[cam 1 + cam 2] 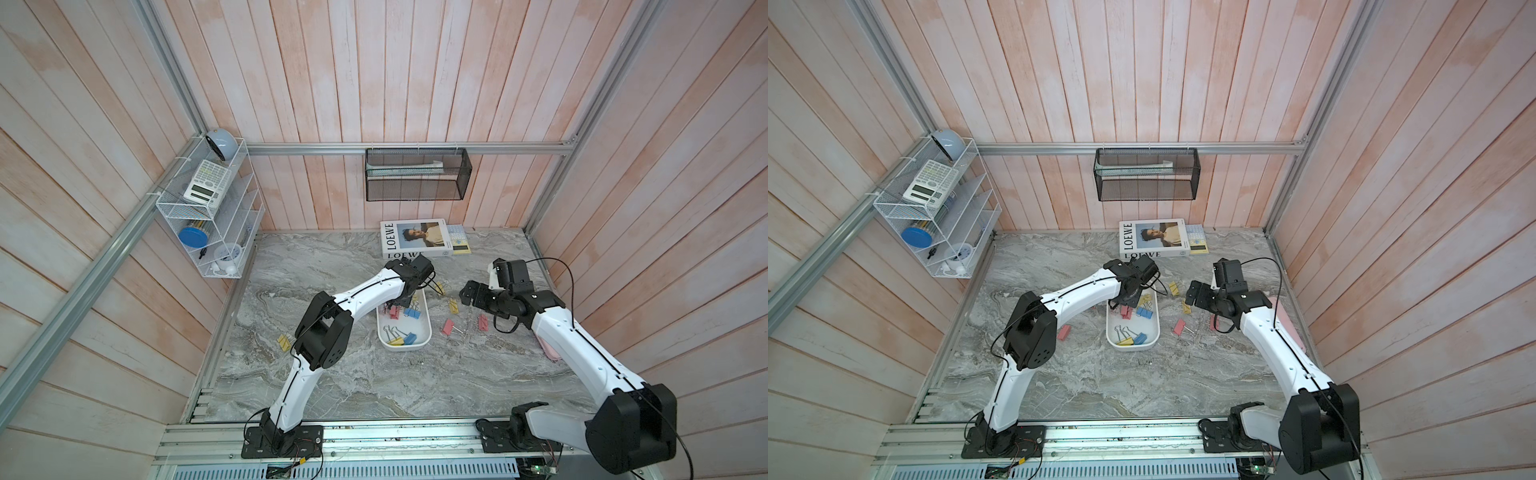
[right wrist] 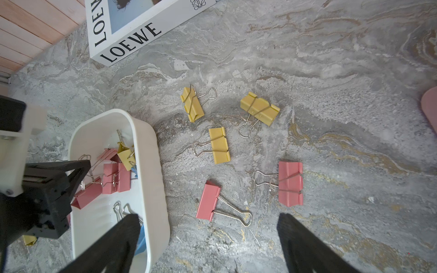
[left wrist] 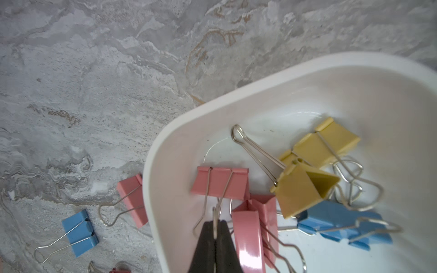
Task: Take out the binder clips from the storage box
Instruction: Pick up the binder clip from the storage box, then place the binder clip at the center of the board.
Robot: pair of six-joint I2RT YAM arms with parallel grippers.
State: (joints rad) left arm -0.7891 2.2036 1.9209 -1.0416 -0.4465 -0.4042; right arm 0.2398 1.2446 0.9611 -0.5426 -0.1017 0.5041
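The storage box [image 1: 404,350] lies near the middle of the marble-look tabletop [image 1: 353,395], its long axis running 6 to 12 o'clock in both top views. It is not yet empty. Binder clips [image 3: 305,189] are heaped at its 12 o'clock end: pink, yellow and blue bodies with their wire handles tangled together. A yellow-and-blue pair [image 1: 402,339] lies at the 6 o'clock end.

The left gripper [image 3: 215,227] reaches into the 12 o'clock end. Its fingers are pressed together on a wire handle that appears to belong to a pink clip [image 3: 221,182]. That clip rests on the box floor, not yet lifted.

Outside the box, five loose clips lie at 2 to 3 o'clock: three yellow ones [image 2: 220,145] and two pink ones [image 2: 290,183]. At 9 o'clock an outer pink clip [image 3: 132,201] sits just beside the wall, a blue clip [image 3: 79,232] lies near it, and a yellow clip [image 1: 284,343] lies farther out.

The right gripper [image 2: 208,217] hovers over the 2 o'clock group with its fingers spread wide and empty. A LOEWE book [image 1: 415,237] lies at 12 o'clock, well apart from the box.

By my count about eight clips are out and a similar number are left, so the job looks roughly half done. The tangled heap may come up several at a time.
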